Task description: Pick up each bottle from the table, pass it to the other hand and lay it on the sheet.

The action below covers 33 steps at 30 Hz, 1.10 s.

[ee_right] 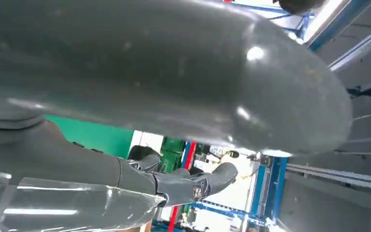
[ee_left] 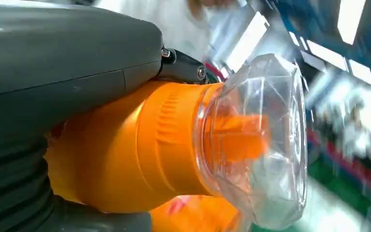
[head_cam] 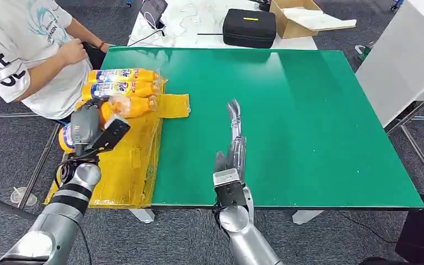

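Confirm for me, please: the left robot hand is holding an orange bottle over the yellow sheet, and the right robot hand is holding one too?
Not quite. In the head view the right robot hand is open and empty above the green table. The left robot hand does hold an orange bottle over the yellow sheet.

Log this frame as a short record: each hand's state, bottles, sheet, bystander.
left hand: grips an orange bottle over the sheet
right hand: open, fingers extended above the green table, holding nothing
bottles on sheet: three orange ones, lying side by side at its far end
yellow sheet: along the table's left edge
person: white shirt, at the far-left corner
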Tool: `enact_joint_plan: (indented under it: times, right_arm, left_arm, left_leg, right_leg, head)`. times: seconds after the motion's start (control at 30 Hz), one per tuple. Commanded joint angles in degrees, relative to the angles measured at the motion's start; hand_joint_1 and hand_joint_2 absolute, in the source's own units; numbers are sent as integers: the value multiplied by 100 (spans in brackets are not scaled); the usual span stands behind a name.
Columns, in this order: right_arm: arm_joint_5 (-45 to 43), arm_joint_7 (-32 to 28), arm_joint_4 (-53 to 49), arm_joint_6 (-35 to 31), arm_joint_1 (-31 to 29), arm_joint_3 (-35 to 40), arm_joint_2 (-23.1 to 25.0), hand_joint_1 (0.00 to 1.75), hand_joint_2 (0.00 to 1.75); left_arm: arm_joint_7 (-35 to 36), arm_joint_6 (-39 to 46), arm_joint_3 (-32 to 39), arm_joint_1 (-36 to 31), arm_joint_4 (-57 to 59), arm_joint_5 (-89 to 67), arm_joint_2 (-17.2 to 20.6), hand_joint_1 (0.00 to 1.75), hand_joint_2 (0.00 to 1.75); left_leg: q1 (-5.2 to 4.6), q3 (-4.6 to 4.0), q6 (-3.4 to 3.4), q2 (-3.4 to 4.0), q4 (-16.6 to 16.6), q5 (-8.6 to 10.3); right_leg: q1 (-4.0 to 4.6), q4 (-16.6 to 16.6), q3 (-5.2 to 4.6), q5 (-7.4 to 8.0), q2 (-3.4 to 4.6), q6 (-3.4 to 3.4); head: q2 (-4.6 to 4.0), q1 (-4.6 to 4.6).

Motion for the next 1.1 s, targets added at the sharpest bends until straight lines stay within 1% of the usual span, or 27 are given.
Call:
enact_joint_plan:
  times: [0.03,0.07,0.13,0.17,0.23,0.3,0.37,0.4,0.43,0.47,0.57,0.63,0.67,0.7,0.77,0.8,0.9,0.93,0.97,1.0,1.03,1.07,1.1]
  right_arm:
    - [-145,38,103,265,-47,-74,-244,0,0]
    - [-145,38,103,265,-47,-74,-244,0,0]
    - [-145,38,103,265,-47,-74,-244,0,0]
    - [-146,38,106,266,-48,-72,-239,0,0]
    - [-146,38,106,266,-48,-72,-239,0,0]
    - [-146,38,106,266,-48,-72,-239,0,0]
    - [-154,35,155,308,-72,-82,-230,0,0]
    - [-294,61,310,574,-98,-118,-212,0,0]
    - [-321,52,344,615,-102,-129,-196,0,0]
    - [-386,39,369,696,-101,-144,-179,0,0]
    - [-399,38,422,765,-108,-121,-157,0,0]
    - [-413,39,470,806,-116,-116,-139,0,0]
    - [-430,49,502,828,-116,-116,-127,0,0]
    - [-438,51,535,846,-122,-118,-119,0,0]
    - [-473,62,635,924,-157,-129,-100,0,0]
    - [-495,55,662,951,-168,-132,-91,0,0]
    - [-498,54,670,954,-175,-131,-86,0,0]
    - [-498,54,673,960,-179,-131,-86,0,0]
    - [-504,52,685,988,-183,-135,-78,0,0]
    - [-512,46,698,1010,-188,-144,-67,0,0]
    - [-513,40,711,1015,-195,-145,-59,0,0]
    - [-516,34,739,1018,-210,-146,-51,0,0]
    - [-520,34,783,1042,-231,-135,-44,0,0]
  left_arm:
    - [-121,-1057,-1061,-384,1168,-325,615,175,175]
    - [-121,-1057,-1061,-384,1168,-325,615,175,175]
    - [-121,-1057,-1061,-384,1168,-325,615,175,175]
    - [-117,-1069,-1066,-396,1167,-326,596,175,175]
    - [-117,-1069,-1066,-396,1167,-326,596,175,175]
    - [-117,-1069,-1066,-396,1167,-326,596,175,175]
    - [-99,-1331,-1180,-452,1238,-358,623,175,175]
    - [180,-1587,-1655,-626,1563,-758,767,175,175]
    - [215,-1603,-1702,-649,1613,-793,777,175,175]
    - [250,-1679,-1797,-685,1668,-862,800,175,175]
    - [270,-1804,-1924,-726,1761,-935,829,175,175]
    - [273,-1940,-1999,-733,1809,-952,828,175,175]
    - [312,-1993,-2111,-751,1833,-1057,828,175,175]
    - [311,-2030,-2134,-743,1845,-1060,812,175,175]
    - [288,-2219,-2141,-703,1857,-976,797,175,175]
    - [260,-2314,-2146,-679,1864,-930,798,175,175]
    - [258,-2321,-2151,-672,1865,-926,798,175,175]
    - [244,-2335,-2140,-667,1862,-906,805,175,175]
    - [220,-2398,-2164,-657,1857,-882,806,140,175]
    - [183,-2501,-2139,-632,1859,-789,800,54,175]
    - [130,-2608,-2082,-610,1874,-689,793,19,175]
    - [96,-2656,-2111,-593,1858,-655,804,0,175]
    - [0,-2778,-2008,-557,1858,-489,797,0,175]
  left_leg:
    - [0,24,6,10,-4,-6]
    - [0,17,5,11,-4,-4]
    - [1,41,11,13,-4,-13]
    - [0,13,4,9,-2,-4]
    - [0,33,8,10,-3,-10]
    - [0,33,8,10,-3,-10]
    - [0,42,10,11,-5,-13]
    - [0,41,9,9,-5,-11]
    - [1,21,5,10,-4,-5]
    - [2,35,8,12,-4,-9]
    - [0,15,4,11,-3,-3]
    - [0,41,8,17,-7,-11]
    - [1,20,4,10,-3,-4]
    - [0,36,7,12,-5,-10]
    - [0,21,4,9,-4,-4]
    - [-1,34,7,11,-6,-8]
    - [1,15,4,12,-2,-3]
    - [0,28,6,14,-3,-7]
    - [0,40,8,13,-5,-10]
    - [-1,16,3,10,-3,-2]
    - [0,29,6,14,-4,-6]
    - [-1,21,4,13,-5,-3]
    - [-1,36,6,19,-7,-7]
  right_leg:
    - [3,-5,22,-3,3,-6]
    - [2,-4,13,-1,5,-5]
    - [6,-7,38,-9,3,-9]
    - [2,-2,10,-3,4,-5]
    - [4,-4,30,-9,1,-9]
    - [4,-4,30,-9,1,-9]
    - [4,-5,39,-12,0,-11]
    - [5,-5,38,-11,-1,-12]
    - [3,-4,20,-3,5,-6]
    - [6,-6,34,-6,4,-9]
    - [2,-3,11,1,8,-6]
    - [4,-6,35,-5,8,-13]
    - [3,-3,16,1,5,-10]
    - [4,-5,31,-4,4,-13]
    - [2,-4,17,1,5,-10]
    - [3,-5,31,-3,4,-12]
    - [3,-3,11,3,8,-9]
    - [3,-4,24,0,8,-12]
    - [4,-5,36,-4,4,-14]
    - [1,-2,13,3,6,-10]
    - [3,-4,26,0,8,-13]
    - [1,-4,18,3,8,-10]
    - [2,-5,31,0,11,-14]
  head:
    - [-2,2]
    - [0,2]
    - [-2,2]
    - [-2,0]
    - [-2,2]
    - [-2,2]
    - [-2,2]
    - [-2,2]
    - [-2,2]
    - [-2,2]
    - [-2,2]
    - [-2,2]
    - [-2,2]
    - [0,2]
    - [-2,2]
    - [-2,2]
    - [-2,2]
    - [-2,2]
    - [-2,2]
    - [-2,2]
    - [0,2]
    - [-2,2]
    - [-2,2]
